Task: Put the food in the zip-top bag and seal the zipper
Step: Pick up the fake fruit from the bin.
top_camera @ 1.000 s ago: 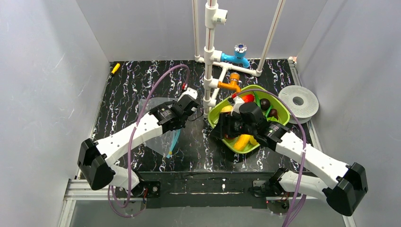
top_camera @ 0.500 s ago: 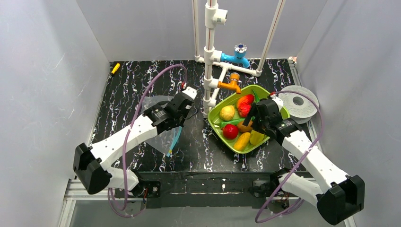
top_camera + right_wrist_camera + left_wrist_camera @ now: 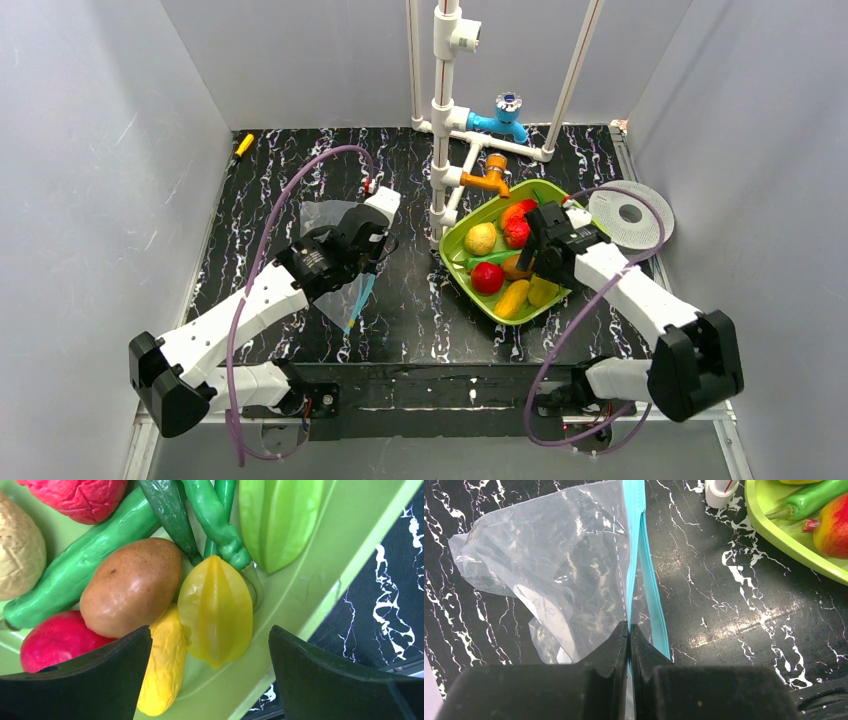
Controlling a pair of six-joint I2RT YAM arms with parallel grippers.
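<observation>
The clear zip-top bag [image 3: 549,565] hangs crumpled over the black marble tabletop, left of centre [image 3: 325,215]. Its light-blue zipper [image 3: 636,555] runs along the bag's right edge [image 3: 360,298]. My left gripper [image 3: 629,626] is shut on that strip [image 3: 372,262]. The food sits in the lime-green tray [image 3: 455,240]. My right gripper [image 3: 210,630] hangs open just above it [image 3: 530,262], its jaws either side of a yellow star fruit [image 3: 216,607]. A brown fruit [image 3: 131,585], a long yellow piece [image 3: 162,675] and a red one [image 3: 55,640] lie beside it.
A white pipe frame with a blue tap [image 3: 508,108] and an orange tap [image 3: 492,178] rises behind the tray. Its foot [image 3: 721,490] stands just beyond the bag. A white disc [image 3: 632,213] lies right of the tray, and a small yellow piece [image 3: 244,143] at the back left.
My right gripper swung from the tray's left side to its right half and opened wider. The left gripper rose a little, still shut on the zipper.
</observation>
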